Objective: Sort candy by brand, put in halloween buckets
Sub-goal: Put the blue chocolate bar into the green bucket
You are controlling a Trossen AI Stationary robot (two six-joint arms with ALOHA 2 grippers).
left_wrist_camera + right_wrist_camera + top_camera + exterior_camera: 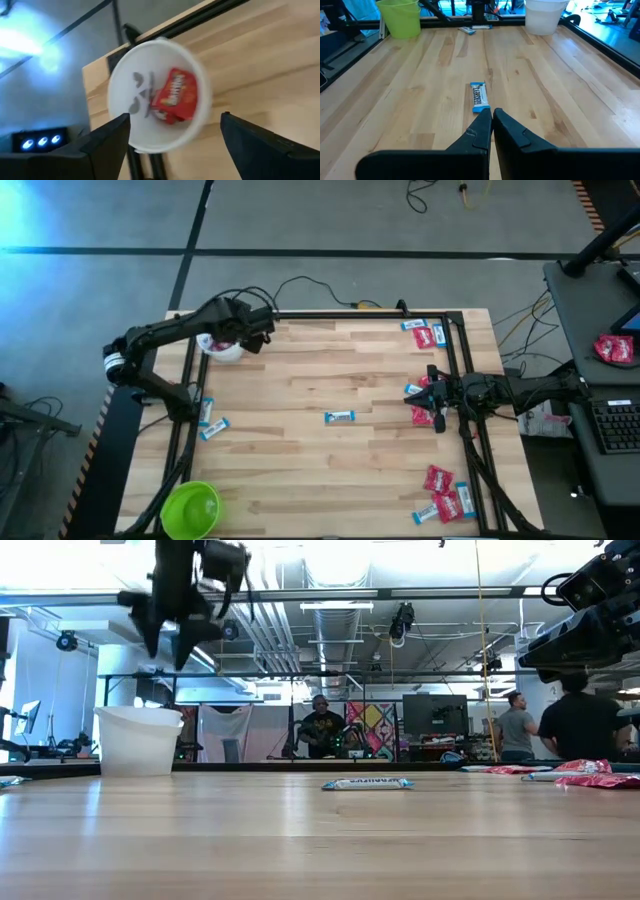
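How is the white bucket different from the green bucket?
The white bucket has a red candy lying inside; the green bucket looks empty. The white one sits at the table's far left corner under the open left tool; the green one sits at the near left corner, alone. Both are round, open-topped pails.

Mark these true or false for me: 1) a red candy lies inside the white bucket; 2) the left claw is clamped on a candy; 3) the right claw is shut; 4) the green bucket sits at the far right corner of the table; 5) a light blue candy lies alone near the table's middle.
1) True: a red candy lies in the white bucket.
2) False: the left claw stands open above that bucket, holding nothing.
3) True: the right claw is shut, at the table's right edge.
4) False: the green bucket is at the near left corner.
5) True: the light blue candy lies alone mid-table.
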